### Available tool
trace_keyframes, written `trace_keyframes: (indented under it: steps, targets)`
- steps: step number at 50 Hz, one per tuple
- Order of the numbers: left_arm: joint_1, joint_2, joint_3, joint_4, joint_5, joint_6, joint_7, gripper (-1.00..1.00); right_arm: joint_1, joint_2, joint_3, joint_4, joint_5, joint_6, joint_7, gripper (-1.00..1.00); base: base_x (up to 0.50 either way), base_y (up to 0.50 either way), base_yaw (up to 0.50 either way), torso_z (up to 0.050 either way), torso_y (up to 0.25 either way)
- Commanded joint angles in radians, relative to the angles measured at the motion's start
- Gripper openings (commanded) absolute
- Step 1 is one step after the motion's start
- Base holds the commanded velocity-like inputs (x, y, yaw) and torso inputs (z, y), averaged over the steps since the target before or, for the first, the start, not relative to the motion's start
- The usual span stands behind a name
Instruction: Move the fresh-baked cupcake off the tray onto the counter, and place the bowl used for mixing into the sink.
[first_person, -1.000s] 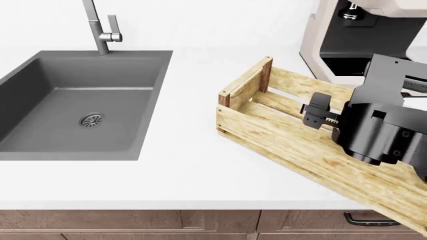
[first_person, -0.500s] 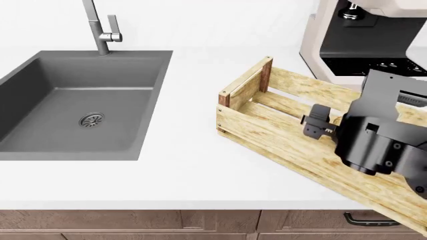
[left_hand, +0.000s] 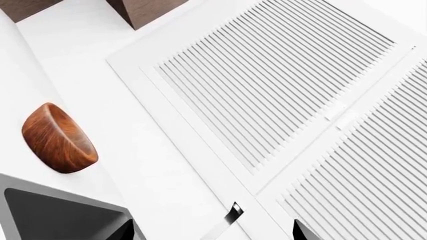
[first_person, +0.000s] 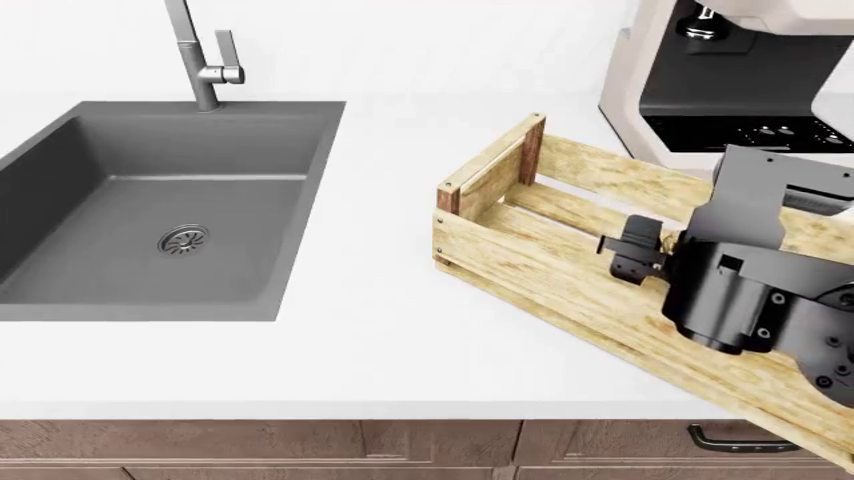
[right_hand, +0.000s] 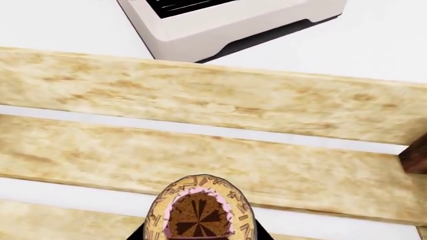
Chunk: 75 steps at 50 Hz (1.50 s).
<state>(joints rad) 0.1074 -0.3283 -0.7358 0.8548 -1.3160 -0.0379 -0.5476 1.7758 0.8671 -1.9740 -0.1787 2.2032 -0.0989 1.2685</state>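
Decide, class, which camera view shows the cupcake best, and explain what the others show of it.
The right wrist view is best: the cupcake fills the lower middle, showing its frosting above the tray slats. In the head view the right gripper and its arm cover that part of the tray, so no cupcake shows. The left wrist view shows no cupcake.

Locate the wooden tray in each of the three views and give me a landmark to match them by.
Head view: the tray lies at right on the counter, right of the sink, partly hidden by the right arm.
Right wrist view: its pale slats fill most of the picture, with the cupcake at the lower edge.
Left wrist view: not in it.
Shared landmark: the beige appliance behind the tray, also seen from the right wrist.
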Motion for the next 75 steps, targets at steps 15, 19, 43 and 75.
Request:
trace_keyframes:
  steps: [15, 19, 43, 75]
  targets:
    - [0.006, 0.000, 0.001, -0.001, 0.000, 0.008, 0.002, 1.00, 0.084, 0.058, 0.007, -0.077, -0.019, 0.061, 0.063, -1.00, 0.00, 0.00, 0.00, 0.000, 0.000]
    - [0.005, -0.002, 0.004, 0.003, 0.003, 0.007, -0.003, 1.00, 0.124, 0.067, 0.017, -0.090, -0.021, 0.085, 0.078, -1.00, 0.00, 0.00, 0.00, 0.000, 0.000]
    - [0.005, -0.007, 0.013, 0.006, 0.008, 0.009, -0.005, 1.00, 0.376, 0.029, 0.095, -0.141, 0.042, 0.270, 0.151, -1.00, 0.00, 0.00, 0.00, 0.000, 0.000]
    - [0.014, -0.008, 0.011, 0.007, 0.005, 0.021, -0.003, 1.00, 0.482, -0.126, 0.235, -0.192, 0.114, 0.388, 0.099, -1.00, 0.00, 0.00, 0.00, 0.000, 0.000]
